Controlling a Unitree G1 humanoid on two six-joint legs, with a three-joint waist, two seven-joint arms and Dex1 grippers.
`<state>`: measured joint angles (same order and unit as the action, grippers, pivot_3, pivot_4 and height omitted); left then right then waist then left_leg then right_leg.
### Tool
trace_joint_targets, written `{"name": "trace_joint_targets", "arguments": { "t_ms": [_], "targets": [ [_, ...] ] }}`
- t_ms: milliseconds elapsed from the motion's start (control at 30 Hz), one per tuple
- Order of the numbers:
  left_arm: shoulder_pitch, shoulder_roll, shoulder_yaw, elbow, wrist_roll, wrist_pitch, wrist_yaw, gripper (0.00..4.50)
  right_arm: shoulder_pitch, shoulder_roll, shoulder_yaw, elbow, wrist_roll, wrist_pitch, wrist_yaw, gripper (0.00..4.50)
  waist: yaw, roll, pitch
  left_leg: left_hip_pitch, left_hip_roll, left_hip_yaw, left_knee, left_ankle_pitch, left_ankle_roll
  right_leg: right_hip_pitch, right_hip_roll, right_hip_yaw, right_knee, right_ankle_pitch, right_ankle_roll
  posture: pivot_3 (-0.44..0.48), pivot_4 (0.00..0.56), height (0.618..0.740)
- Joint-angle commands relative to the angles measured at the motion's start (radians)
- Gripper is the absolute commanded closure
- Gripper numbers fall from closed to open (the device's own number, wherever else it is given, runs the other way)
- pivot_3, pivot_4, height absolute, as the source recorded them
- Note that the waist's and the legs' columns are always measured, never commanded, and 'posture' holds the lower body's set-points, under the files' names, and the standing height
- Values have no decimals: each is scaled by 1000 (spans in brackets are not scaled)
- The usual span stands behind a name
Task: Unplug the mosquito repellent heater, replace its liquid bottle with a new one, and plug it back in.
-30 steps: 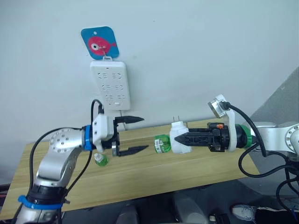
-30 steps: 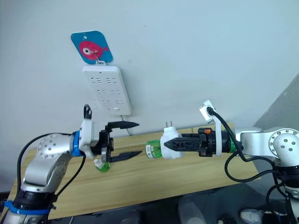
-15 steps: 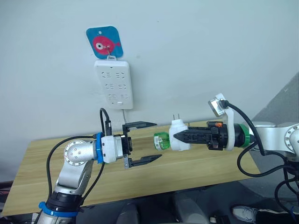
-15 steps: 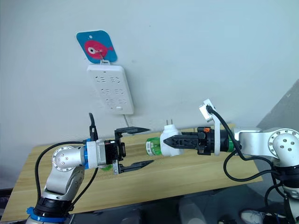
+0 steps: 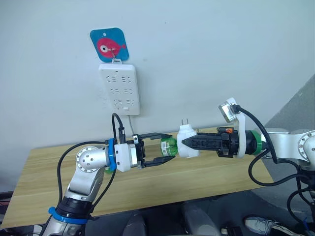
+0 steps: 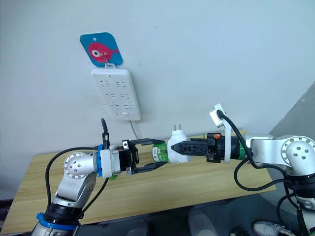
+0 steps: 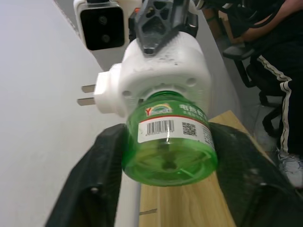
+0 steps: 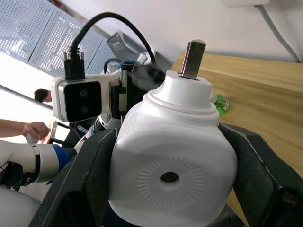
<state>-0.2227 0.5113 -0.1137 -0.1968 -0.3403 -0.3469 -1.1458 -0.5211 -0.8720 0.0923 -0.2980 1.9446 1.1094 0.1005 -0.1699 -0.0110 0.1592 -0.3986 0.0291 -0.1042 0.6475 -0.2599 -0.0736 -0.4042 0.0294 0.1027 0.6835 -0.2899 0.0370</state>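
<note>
We hold the small white rounded plastic heater [image 5: 187,144] in the air above the pale wooden table [image 5: 206,177], prongs pointing up, well clear of the long white power strip [image 5: 119,89] on the far wall. Our right gripper [image 5: 189,144] is clamped on the heater's body, its black fingers pressed to either side. The green translucent liquid bottle [image 5: 168,146] sits in the heater's socket and points left, toward our left gripper [image 5: 166,147]. That gripper is partly closed and still closing, one finger on each side of the bottle; from the left wrist view we judge the fingers [image 7: 106,165] flank it without pinching yet. To do this well, we should centre the bottle between the fingers, close firmly on its body rather than its label edge, then turn about the bottle's own axis while our right arm keeps the heater steady. A second small green bottle [image 5: 107,170] lies on the table behind our left arm.
</note>
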Motion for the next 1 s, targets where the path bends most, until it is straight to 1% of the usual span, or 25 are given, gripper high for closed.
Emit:
{"name": "trace_joint_targets", "arguments": {
  "t_ms": [33, 67, 100, 133, 233, 267, 333, 433, 533, 667, 733, 833, 900, 933, 967, 1000],
  "targets": [
    [-32, 61, 0, -72, -83, 121, -29, 2240, -8, 1, -28, -16, 28, -12, 8, 1429, 0, 0, 0, 0, 0, 0, 0, 0, 0, 0, 0, 0, 0, 0, 0, -214, 121, 736],
    [-52, 103, 1, -96, -127, 248, -26, 2240, -11, -3, -27, -17, 28, -10, 9, 1429, -1, 0, 0, 0, 0, 0, 0, 0, 0, 0, 0, 0, 1, 0, 1, -214, 121, 736],
    [-90, 162, 3, -116, -201, 443, -7, 2240, -16, -9, -26, -19, 23, -4, 15, 1429, -2, 0, 0, 0, 0, -1, 0, 0, 0, 0, 0, 0, 1, -1, 1, -214, 121, 736],
    [-119, 203, 5, -131, -255, 585, 12, 2240, -20, -14, -25, -21, 20, 0, 19, 1429, -3, 0, 0, 0, 0, -1, 0, 0, 0, 0, 0, 0, 2, -1, 1, -214, 121, 736],
    [-219, 290, 14, -119, -460, 978, 65, 2240, -36, -21, -25, -22, -14, 18, 54, 1429, -5, 0, 0, 1, 0, -2, 1, 0, 0, 0, 1, -1, 5, -3, 4, -204, 123, 736],
    [-255, 319, 11, -98, -515, 1083, 46, 2240, -45, -22, -26, -24, -40, 28, 81, 1429, -5, 0, 0, 1, 0, -2, 1, 0, 0, 0, 1, -2, 5, -3, 4, -204, 124, 736],
    [-310, 357, 3, -63, -581, 1230, 17, 2240, -53, -24, -27, -25, -64, 41, 118, 1429, -7, 0, 0, 1, 0, -2, 1, 0, 0, -1, 1, -2, 5, -3, 4, -204, 124, 736],
    [-422, 358, -14, 31, -667, 1433, 4, 2240, -65, -23, -27, -14, -69, 56, 162, 1429, -9, 0, 0, 1, 0, -3, 1, 0, 0, -1, 2, -3, 6, -3, 4, -210, 125, 736],
    [-459, 340, -7, 60, -685, 1498, 18, 2240, -71, -22, -25, -10, -78, 60, 179, 1429, -12, 0, 0, 1, 0, -3, 1, 0, 0, -1, 2, -2, 6, -3, 3, -210, 125, 736],
    [-468, 331, 3, 63, -686, 1528, 24, 2240, -72, -21, -25, -9, -84, 62, 188, 1429, -19, 0, 0, 1, 0, -3, 0, 0, 0, -1, 2, -2, 6, -4, 3, -210, 125, 736],
    [-423, 326, 18, 46, -629, 1424, 8, 1519, -66, -22, -26, -6, -57, 55, 169, 1429, -21, 0, 0, 2, 0, -3, 0, 0, 0, -1, 2, -3, 6, -4, 3, -216, 125, 736],
    [-380, 313, 51, 26, -588, 1328, -7, 694, -59, -26, -28, -2, -32, 47, 152, 1429, -25, 0, 0, 3, 1, -2, 0, 0, 0, -1, 2, -1, 7, -4, 2, -216, 125, 736],
    [-348, 303, 68, 5, -534, 1250, 10, 90, -53, -28, -30, 4, -12, 39, 136, 1429, -23, 0, 0, 3, 1, -2, 0, 0, 0, -1, 2, -1, 8, -4, 2, -210, 120, 736],
    [-317, 307, 83, -19, -511, 1195, -6, 8, -48, -29, -31, 12, 2, 32, 123, 1429, -23, 0, 0, 3, 1, -2, 0, 0, 0, -1, 2, -1, 8, -4, 2, -210, 120, 736],
    [-288, 290, 116, -37, -502, 1159, 22, 0, -42, -31, -34, 23, 15, 26, 108, 1429, -23, 0, 0, 2, 1, -2, 1, 0, 0, -1, 2, -1, 8, -4, 2, -208, 119, 736],
    [-266, 282, 144, -51, -511, 1157, 46, 0, -38, -34, -36, 29, 16, 26, 103, 1429, -22, 0, 0, 2, 1, -2, 0, 0, 0, -1, 2, -1, 7, -4, 2, -208, 119, 736]
  ]
}}
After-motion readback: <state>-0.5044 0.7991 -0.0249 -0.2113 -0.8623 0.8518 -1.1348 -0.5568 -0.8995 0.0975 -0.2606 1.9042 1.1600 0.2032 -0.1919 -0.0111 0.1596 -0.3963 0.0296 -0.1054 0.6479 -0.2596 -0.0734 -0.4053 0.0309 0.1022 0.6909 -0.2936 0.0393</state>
